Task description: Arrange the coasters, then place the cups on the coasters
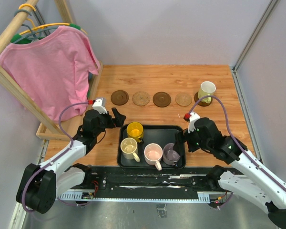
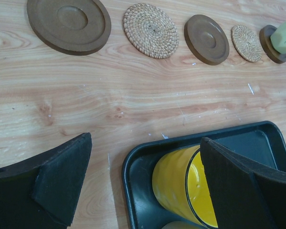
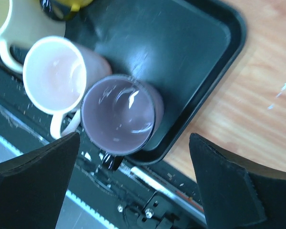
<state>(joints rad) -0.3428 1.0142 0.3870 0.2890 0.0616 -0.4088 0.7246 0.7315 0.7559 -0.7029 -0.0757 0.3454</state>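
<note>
Five brown coasters run in a row across the table: dark [image 1: 119, 98], woven tan [image 1: 141, 98], dark [image 1: 162, 99], woven tan [image 1: 183, 99], and a dark one [image 1: 199, 101] under the pale yellow-green cup [image 1: 207, 89]. The yellow cup [image 1: 135, 130], cream cup [image 1: 129, 148], pink cup [image 1: 153, 153] and purple-grey cup [image 1: 172, 153] stand in the black tray [image 1: 162, 131]. My left gripper [image 1: 117, 117] hangs open over the tray's far left corner, both fingers left of the yellow cup [image 2: 181, 183]. My right gripper [image 3: 133, 186] is open above the purple-grey cup [image 3: 118, 113], holding nothing.
A wooden rack [image 1: 19, 90] with a pink shirt [image 1: 52, 67] stands at the left, its base along the table's left side. Grey walls close the back and right. The arms' mounting rail [image 1: 143, 179] runs just in front of the tray's near edge.
</note>
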